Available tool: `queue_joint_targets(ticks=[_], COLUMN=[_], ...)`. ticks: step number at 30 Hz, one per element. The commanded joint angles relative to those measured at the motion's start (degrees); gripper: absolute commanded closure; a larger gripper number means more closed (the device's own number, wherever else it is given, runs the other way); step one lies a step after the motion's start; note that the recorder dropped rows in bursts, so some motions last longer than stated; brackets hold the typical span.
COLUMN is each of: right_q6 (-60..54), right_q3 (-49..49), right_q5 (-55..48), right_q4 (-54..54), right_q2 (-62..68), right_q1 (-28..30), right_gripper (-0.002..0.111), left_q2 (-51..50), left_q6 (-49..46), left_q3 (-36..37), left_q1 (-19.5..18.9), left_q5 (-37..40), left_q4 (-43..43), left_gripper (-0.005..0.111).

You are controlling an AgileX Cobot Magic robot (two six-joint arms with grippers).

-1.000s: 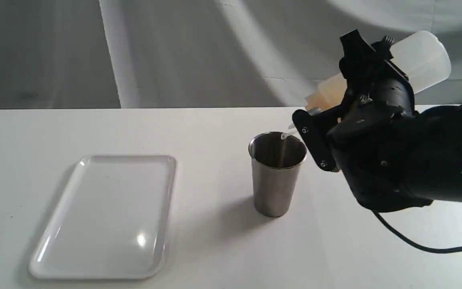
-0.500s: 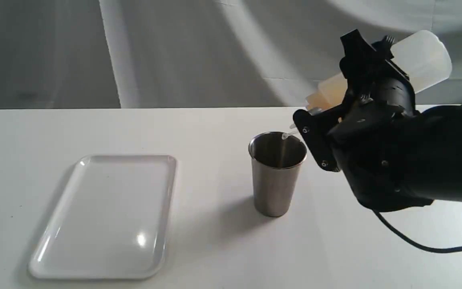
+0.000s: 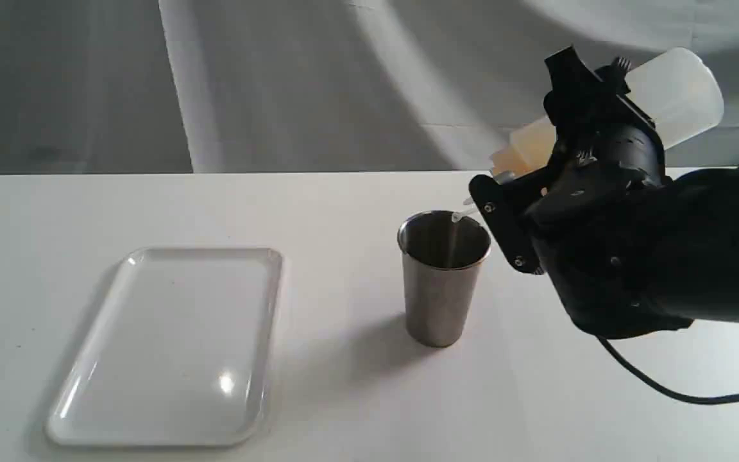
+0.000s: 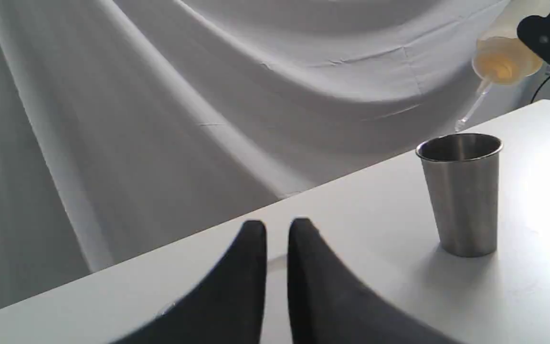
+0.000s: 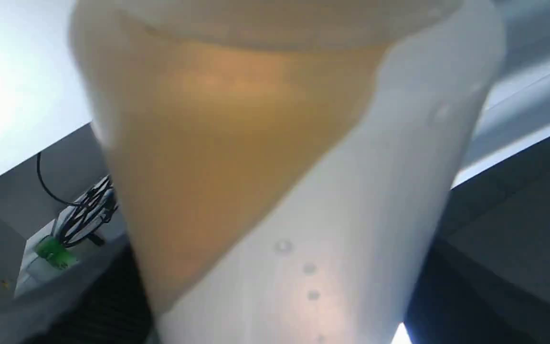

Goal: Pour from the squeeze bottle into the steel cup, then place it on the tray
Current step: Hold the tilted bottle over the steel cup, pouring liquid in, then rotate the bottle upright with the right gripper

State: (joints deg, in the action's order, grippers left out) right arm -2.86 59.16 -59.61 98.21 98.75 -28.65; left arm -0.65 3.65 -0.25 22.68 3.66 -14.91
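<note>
Pouring step: the right pincer (image 3: pixel 530 138) clenches the squeeze bottle (image 3: pixel 677 96), tilted nozzle-down over the steel cup (image 3: pixel 443 282) mid-table. Next, probably: right it and carry it to the tray (image 3: pixel 164 346) by the table's front-left corner.

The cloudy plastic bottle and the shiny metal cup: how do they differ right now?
The translucent whitish plastic squeeze bottle is lifted and tipped downward; the brushed steel cup stands upright on the white table. The squeeze bottle is see-through, showing amber liquid near its nozzle; the steel cup is opaque and shiny. The squeeze bottle ends in a thin nozzle; the steel cup has a wide open mouth. Both are round containers.
</note>
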Motion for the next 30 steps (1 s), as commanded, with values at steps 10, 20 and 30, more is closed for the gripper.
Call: queue_joint_targets(ticks=[10, 20, 30], right_q6=[10.6, 23.2, 47.9], right_q3=[0.7, 0.7, 0.6], right_q5=[-1.2, 0.5, 7.9], right_q4=[1.7, 0.0, -6.7], right_q2=[-0.6, -0.6, -4.5], right_q1=[0.0, 0.7, 3.5], right_gripper=[0.064, 0.064, 0.064], left_q2=[-0.2, -0.2, -0.2], left_q6=[0.2, 0.2, 0.2], left_q3=[0.3, 0.3, 0.3], left_q1=[-0.1, -0.1, -0.1], left_q5=[-0.4, -0.4, -0.4], left_q4=[0.1, 0.1, 0.1], left_gripper=[0.098, 0.098, 0.098])
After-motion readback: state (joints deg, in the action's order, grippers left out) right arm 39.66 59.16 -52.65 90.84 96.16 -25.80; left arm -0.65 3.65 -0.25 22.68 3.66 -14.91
